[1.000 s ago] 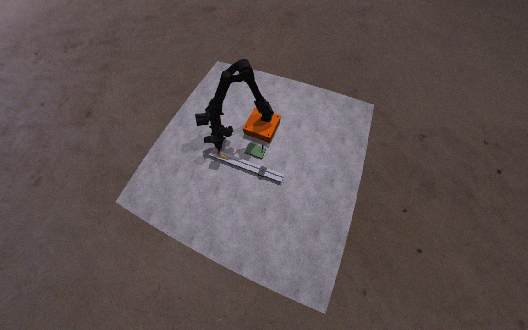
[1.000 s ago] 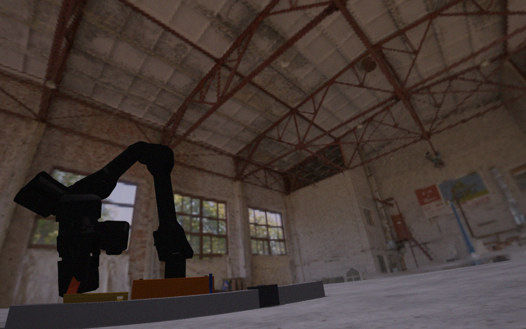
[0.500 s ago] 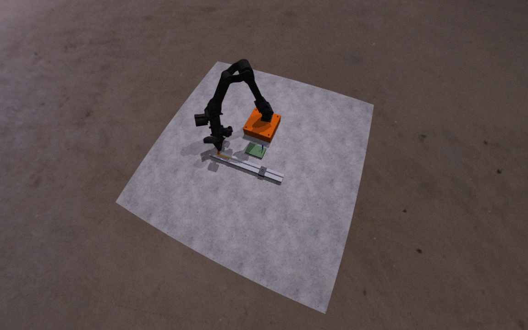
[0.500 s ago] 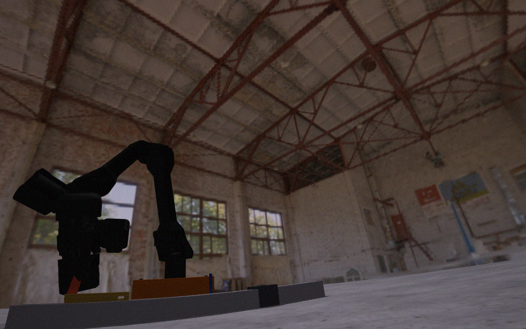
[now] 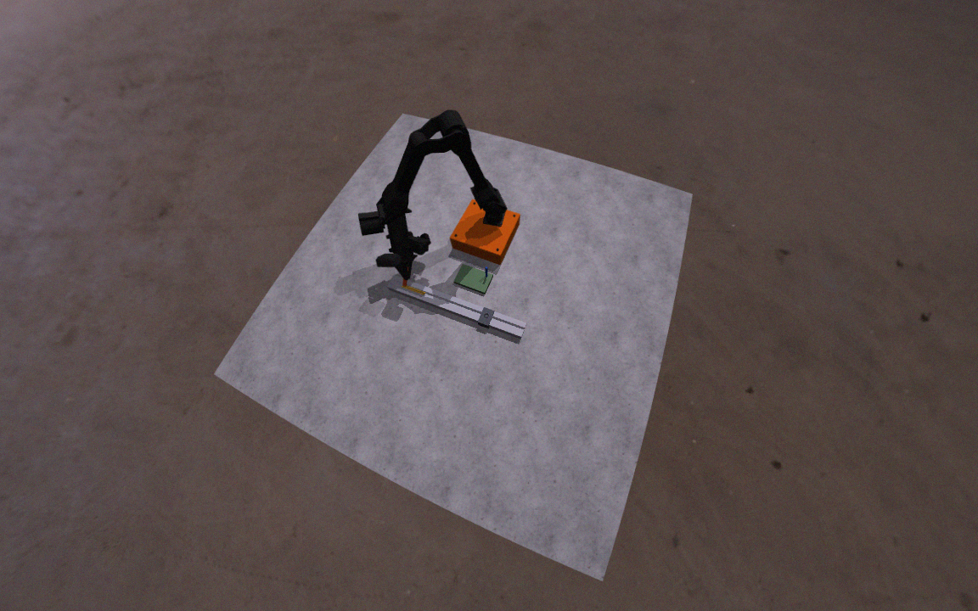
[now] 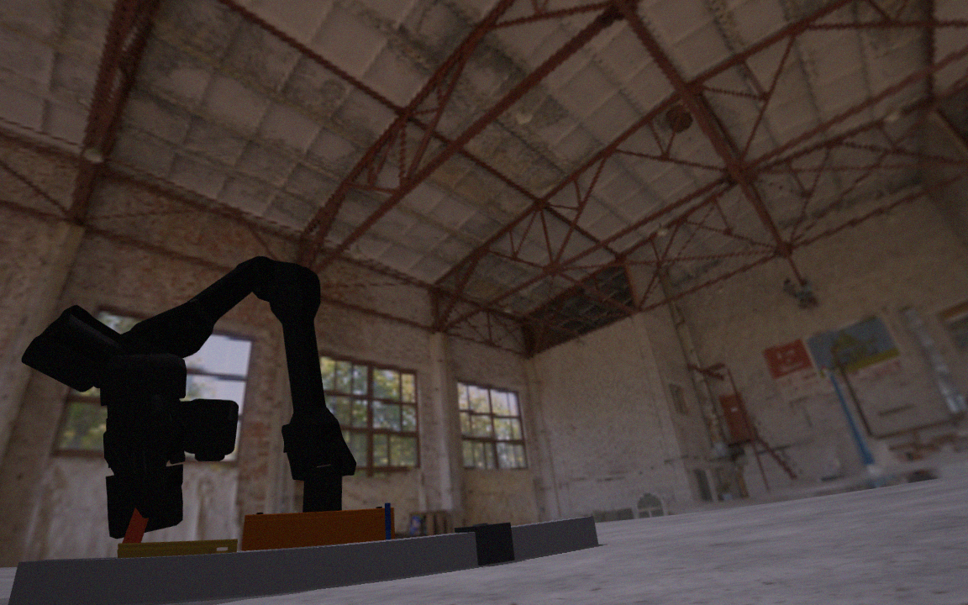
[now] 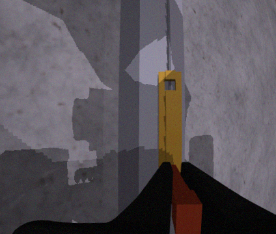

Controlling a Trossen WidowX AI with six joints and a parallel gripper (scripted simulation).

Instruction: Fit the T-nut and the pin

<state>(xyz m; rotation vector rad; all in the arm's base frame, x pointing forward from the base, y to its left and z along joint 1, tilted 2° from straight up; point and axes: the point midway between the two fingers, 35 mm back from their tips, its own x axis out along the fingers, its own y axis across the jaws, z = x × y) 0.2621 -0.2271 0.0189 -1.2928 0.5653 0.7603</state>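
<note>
At the rail's (image 5: pixel 446 307) (image 6: pixel 261 568) (image 7: pixel 149 107) left end, the handle (image 5: pixel 405 283) (image 6: pixel 134 525) (image 7: pixel 188 212) is pinched in the gripper (image 5: pixel 406 277) (image 6: pixel 144 533) (image 7: pixel 174 169); the 1 nut (image 5: pixel 416 290) (image 6: pixel 171 548) (image 7: pixel 170 120) lies over the slot (image 7: pixel 168 36). It should be aligned and tipped in gently before being slid right.

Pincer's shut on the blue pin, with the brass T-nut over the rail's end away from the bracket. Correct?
Not quite: the pincer is shut on the orange handle, as the wrist view shows. The T-nut is indeed over the rail's end away from the bracket.
</note>
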